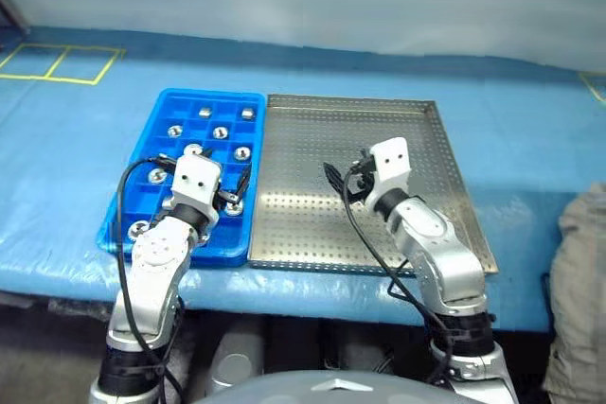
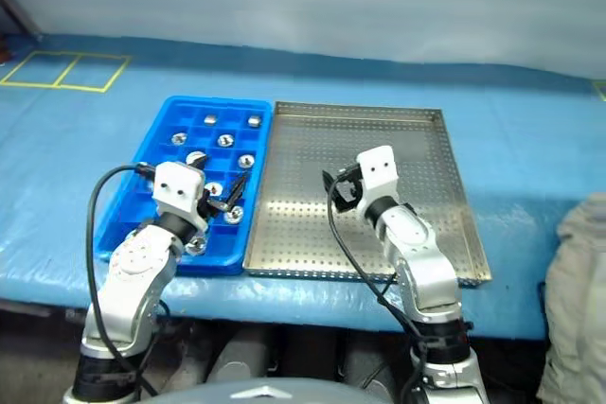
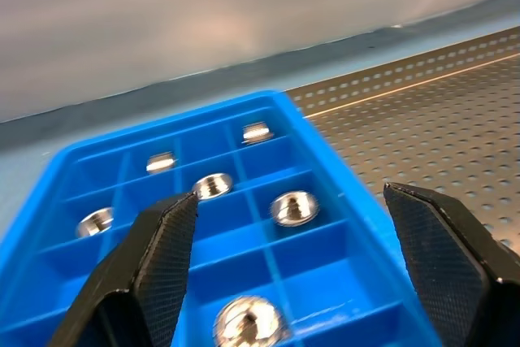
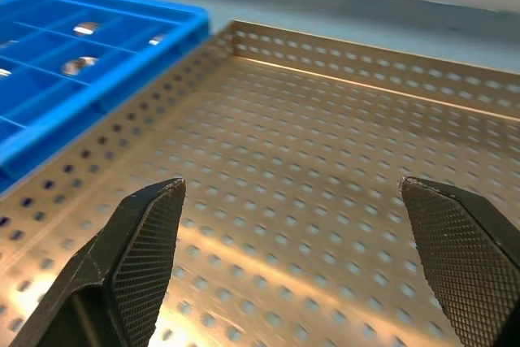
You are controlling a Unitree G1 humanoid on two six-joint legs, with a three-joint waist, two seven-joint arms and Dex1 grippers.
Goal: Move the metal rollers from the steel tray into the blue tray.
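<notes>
Steel tray (image 1: 312, 224) looks bare, so we judge the transfer done: metal rollers (image 3: 294, 207) sit one per compartment in the blue tray (image 1: 180, 99), left hand (image 3: 301, 258) and right hand (image 4: 292, 258) both released, grasping nothing.

text: none legible | labels/brands/numbers: none on the blue tray (image 1: 142, 198), the steel tray (image 1: 454, 186) or either arm | signs: yellow taped rectangles (image 1: 57, 63) on the table sheet, beyond and left of the blue tray, carry no lettering
</notes>
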